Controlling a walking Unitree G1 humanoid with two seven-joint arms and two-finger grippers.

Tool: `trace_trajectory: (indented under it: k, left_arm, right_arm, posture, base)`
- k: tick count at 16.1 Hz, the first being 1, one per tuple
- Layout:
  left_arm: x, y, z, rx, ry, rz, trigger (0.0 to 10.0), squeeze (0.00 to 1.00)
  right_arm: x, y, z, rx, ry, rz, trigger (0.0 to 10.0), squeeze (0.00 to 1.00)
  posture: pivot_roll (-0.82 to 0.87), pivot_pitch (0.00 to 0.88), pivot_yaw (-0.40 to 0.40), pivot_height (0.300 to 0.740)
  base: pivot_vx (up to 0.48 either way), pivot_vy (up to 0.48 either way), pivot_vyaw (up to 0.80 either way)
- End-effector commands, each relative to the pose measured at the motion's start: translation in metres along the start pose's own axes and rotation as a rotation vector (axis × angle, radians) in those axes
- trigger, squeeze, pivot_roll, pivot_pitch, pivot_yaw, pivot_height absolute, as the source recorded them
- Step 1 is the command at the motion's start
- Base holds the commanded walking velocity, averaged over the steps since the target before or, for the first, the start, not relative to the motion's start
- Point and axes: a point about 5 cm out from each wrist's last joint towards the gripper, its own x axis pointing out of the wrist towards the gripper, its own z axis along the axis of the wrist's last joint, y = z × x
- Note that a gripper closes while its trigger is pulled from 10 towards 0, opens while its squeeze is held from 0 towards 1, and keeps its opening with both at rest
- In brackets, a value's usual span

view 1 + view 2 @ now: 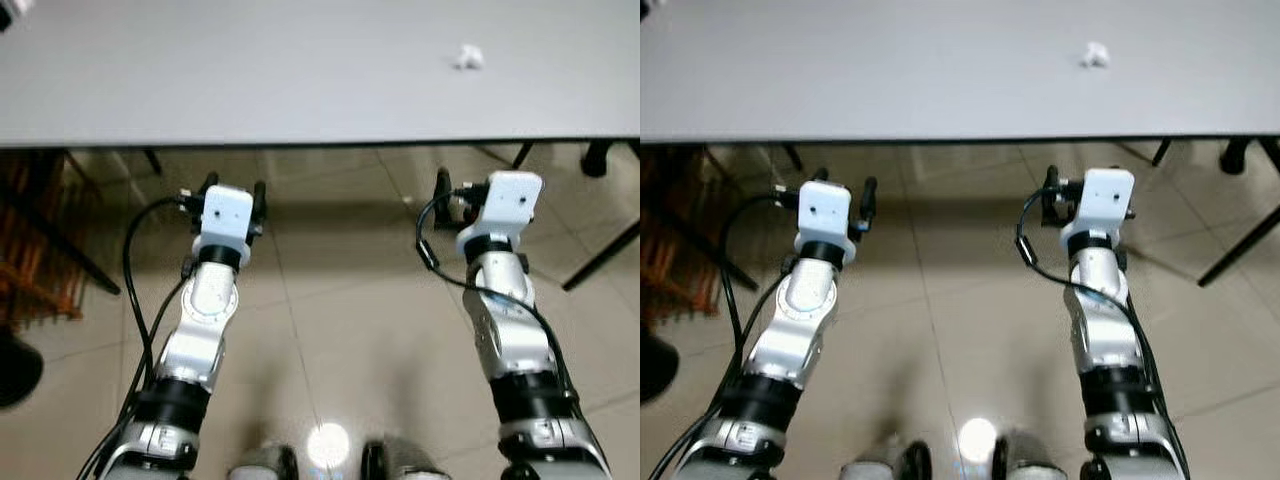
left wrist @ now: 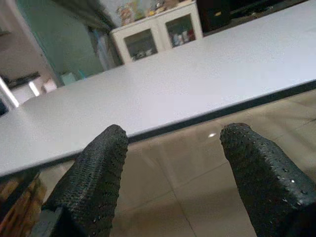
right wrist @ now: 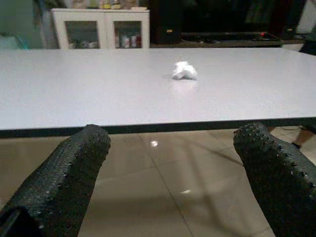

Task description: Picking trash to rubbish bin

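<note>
Standing at the near edge of a long grey table (image 1: 300, 70), both silver arms reaching forward over the tiled floor (image 1: 340, 300), short of the tabletop.

Far left, under the table: showing something brown-orange and slatted (image 1: 30, 250) — too blurred to name, possibly a rack or a chair. Showing black table legs (image 1: 85, 262) slanting down beside it.

Holding the left gripper (image 2: 180, 173) just short of the table edge, its two black dimpled fingers (image 2: 96, 182) spread wide, gripping nothing, framing only floor and the dark table rim between them. Showing, beyond that tabletop in the left wrist view, a white glass-door cabinet (image 2: 158, 32) against the far wall.

Trailing a black cable (image 1: 135, 290) in a loop beside the left forearm.

Holding the right gripper (image 3: 173, 177) level with the left one, also just short of the table edge — fingers equally far apart, empty. Looping a second black cable (image 1: 430, 250) off the right wrist.

Lying on the tabletop ahead of the right gripper, slightly to its right and well apart from it: a small crumpled white paper ball (image 3: 184, 70), alone on the bare surface, nothing touching it.

Far right, under the table: showing more black legs (image 1: 600, 255) angling across the tiles.
</note>
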Motion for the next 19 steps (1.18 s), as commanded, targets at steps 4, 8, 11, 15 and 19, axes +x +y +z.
trace_trajectory:
  k: [4, 8, 11, 15, 19]
  left_arm:
    - [-0.0012, -0.0081, 0.0030, -0.005, -0.012, -0.033, 10.0, 0.00]
    - [-0.0012, -0.0096, 0.0036, -0.005, -0.015, -0.042, 10.0, 0.00]
    - [-0.0016, -0.0093, 0.0032, -0.003, -0.013, -0.044, 10.0, 0.00]
    - [-0.0014, -0.0093, 0.0032, -0.004, -0.012, -0.047, 10.0, 0.00]
    - [-0.0009, -0.0092, 0.0036, -0.002, -0.013, -0.048, 10.0, 0.00]
  right_arm:
    - [-0.0038, -0.0065, -0.0013, -0.006, 0.000, -0.021, 10.0, 0.00]
    - [-0.0039, -0.0064, -0.0011, -0.003, -0.001, -0.020, 10.0, 0.00]
    - [-0.0041, -0.0051, -0.0013, 0.001, 0.000, -0.019, 10.0, 0.00]
    - [-0.0049, -0.0054, -0.0022, 0.000, 0.002, -0.020, 10.0, 0.00]
    - [-0.0047, -0.0055, -0.0021, 0.000, 0.002, -0.021, 10.0, 0.00]
  posture:
    - [-0.03, 0.182, 0.032, 0.740]
    - [-0.03, 0.180, 0.033, 0.740]
    - [-0.03, 0.182, 0.034, 0.740]
    - [-0.03, 0.185, 0.035, 0.740]
    - [-0.03, 0.190, 0.035, 0.740]
  base:
    - [0.425, 0.000, -0.20]
    - [0.426, 0.000, 0.00]
    - [0.430, 0.000, 0.00]
    - [0.432, 0.000, 0.00]
    - [0.433, 0.000, 0.00]
